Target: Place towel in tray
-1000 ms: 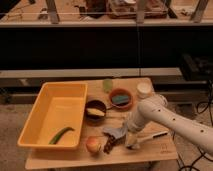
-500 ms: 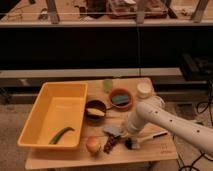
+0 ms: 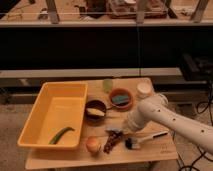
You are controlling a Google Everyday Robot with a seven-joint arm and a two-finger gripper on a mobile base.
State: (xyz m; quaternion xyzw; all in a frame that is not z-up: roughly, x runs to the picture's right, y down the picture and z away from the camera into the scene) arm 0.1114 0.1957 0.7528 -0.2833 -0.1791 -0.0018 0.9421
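My claw (image 3: 123, 129) is pinched shut on the towel (image 3: 113, 130), low on the counter (image 3: 161, 151) just below the frame's centre, under the dark bowl (image 3: 95, 110). The yellow tray (image 3: 31, 120) sits at the left, apart from the towel, with a long green item (image 3: 62, 135) inside it.

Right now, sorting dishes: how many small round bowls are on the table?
2. The dark-brown bowl sits beside the yellow tray; the orange bowl behind and right of it. The pincer, shut, is at the towel in front. None looks hidden.
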